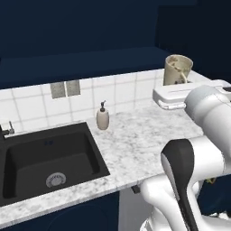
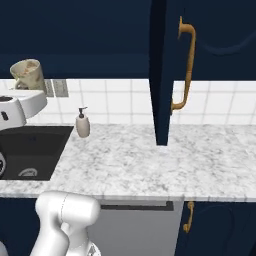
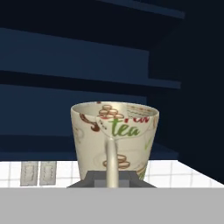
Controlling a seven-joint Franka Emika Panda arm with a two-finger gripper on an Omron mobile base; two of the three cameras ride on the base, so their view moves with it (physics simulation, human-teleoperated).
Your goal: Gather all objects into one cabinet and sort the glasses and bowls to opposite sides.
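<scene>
the cream-beige mottled tumbler with a thin handle and the printed green word "tea" is standing upright, its mouth pointing up and its long axis vertical, raised in the air above the white marble counter and in front of the dark navy-blue upper wall cabinet. in the hand view the handle is facing the camera, and the two-finger gripper is clamping it from below, jaws together on it. this view is showing the printed pattern inside the tumbler and the cabinet's dark shelves behind it. the left base view is showing the tumbler above the white hand, at the right of the beige soap dispenser bottle and the black sink. the right base view is showing the tumbler slightly tilted at far left, and also the open navy cabinet door with a gold handle, hanging well apart at the right.
</scene>
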